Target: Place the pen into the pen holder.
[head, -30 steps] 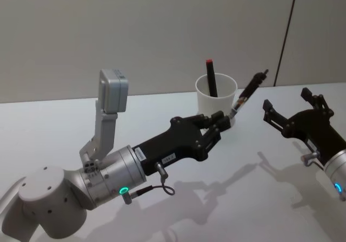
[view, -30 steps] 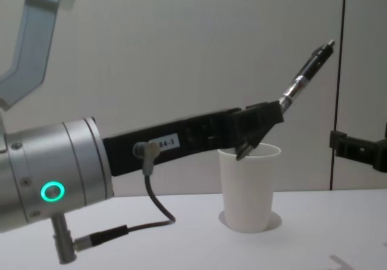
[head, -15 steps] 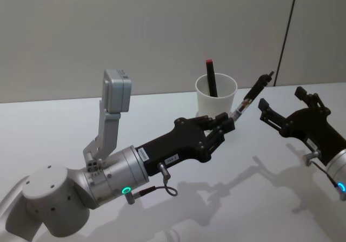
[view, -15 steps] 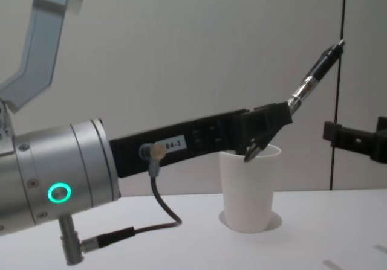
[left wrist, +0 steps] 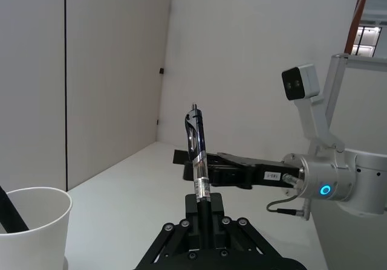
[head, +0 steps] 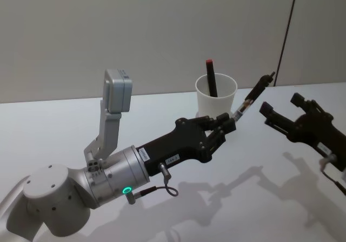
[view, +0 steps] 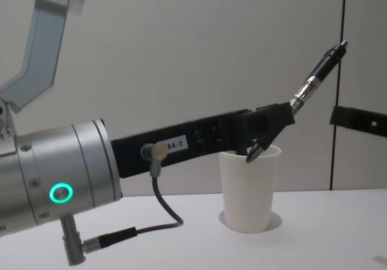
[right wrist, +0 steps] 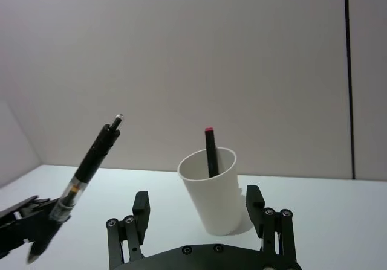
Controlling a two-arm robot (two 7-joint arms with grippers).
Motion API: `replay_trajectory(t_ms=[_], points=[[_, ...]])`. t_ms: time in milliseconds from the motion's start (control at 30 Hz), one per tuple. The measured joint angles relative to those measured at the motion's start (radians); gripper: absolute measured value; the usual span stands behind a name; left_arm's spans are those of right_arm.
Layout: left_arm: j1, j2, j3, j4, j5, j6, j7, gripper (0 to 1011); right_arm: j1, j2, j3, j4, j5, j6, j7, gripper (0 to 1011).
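My left gripper is shut on the lower end of a black and clear pen. The pen slants up and to the right, just right of the pen holder, a white paper cup at the back of the table. In the chest view the left gripper sits at the height of the cup's rim, and the pen rises above it. A black pen with a red top stands inside the cup. My right gripper hovers open to the right, holding nothing.
The white table runs back to a plain wall close behind the cup. My left arm's silver forearm with its cable fills the near left of the chest view. The left wrist camera mount stands tall over the left arm.
My left gripper has carried the pen slightly to the right. The right gripper has risen in the chest view and drawn back a little to the right.
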Motion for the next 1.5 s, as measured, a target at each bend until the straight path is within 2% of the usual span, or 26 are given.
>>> replay_trajectory(t_ms=[67, 200, 267, 300, 367, 400, 467, 500, 567, 733, 800, 900, 933, 1200, 1500], points=[[0.000, 0.000, 0.000, 0.000, 0.000, 0.000, -0.001, 117, -0.008, 0.012, 0.009, -0.008, 0.036, 0.015, 0.012, 1002], [-0.001, 0.000, 0.001, 0.001, 0.000, 0.000, -0.001, 116, -0.029, 0.048, 0.035, -0.028, 0.136, 0.061, 0.041, 1002], [-0.001, -0.001, 0.001, 0.001, 0.000, 0.000, -0.001, 116, -0.044, 0.071, 0.052, -0.038, 0.193, 0.086, 0.057, 1001], [-0.001, -0.001, 0.001, 0.001, 0.000, 0.000, -0.002, 117, -0.053, 0.085, 0.063, -0.043, 0.236, 0.104, 0.068, 1001], [-0.001, -0.001, 0.001, 0.001, 0.000, 0.000, -0.002, 116, -0.062, 0.098, 0.072, -0.047, 0.274, 0.121, 0.078, 1002], [-0.001, -0.001, 0.001, 0.001, 0.000, 0.000, -0.002, 117, -0.072, 0.113, 0.084, -0.051, 0.316, 0.137, 0.089, 1002], [-0.001, -0.001, 0.001, 0.002, 0.000, 0.000, -0.002, 117, -0.082, 0.130, 0.097, -0.055, 0.370, 0.159, 0.101, 1001], [-0.001, -0.001, 0.001, 0.002, 0.000, 0.000, -0.002, 116, -0.082, 0.130, 0.097, -0.055, 0.370, 0.159, 0.101, 1001], [-0.001, -0.001, 0.001, 0.002, 0.000, 0.000, -0.002, 116, -0.091, 0.142, 0.106, -0.057, 0.404, 0.171, 0.112, 1002], [-0.001, -0.001, 0.001, 0.002, 0.000, 0.000, -0.003, 117, -0.110, 0.172, 0.129, -0.060, 0.526, 0.216, 0.145, 1002], [-0.001, -0.001, 0.001, 0.002, 0.000, 0.000, -0.003, 116, -0.118, 0.184, 0.137, -0.060, 0.590, 0.237, 0.158, 1002], [-0.001, -0.001, 0.001, 0.002, 0.000, 0.000, -0.003, 116, -0.121, 0.189, 0.141, -0.060, 0.632, 0.249, 0.165, 1002], [-0.001, -0.001, 0.001, 0.002, 0.000, 0.000, -0.003, 116, -0.123, 0.191, 0.143, -0.060, 0.664, 0.257, 0.168, 1001], [-0.001, -0.001, 0.001, 0.002, 0.000, 0.000, -0.003, 117, -0.124, 0.188, 0.138, -0.060, 0.766, 0.267, 0.161, 1002], [-0.001, -0.001, 0.001, 0.002, 0.000, 0.000, -0.003, 117, -0.104, 0.165, 0.113, -0.062, 0.816, 0.248, 0.123, 1002]])
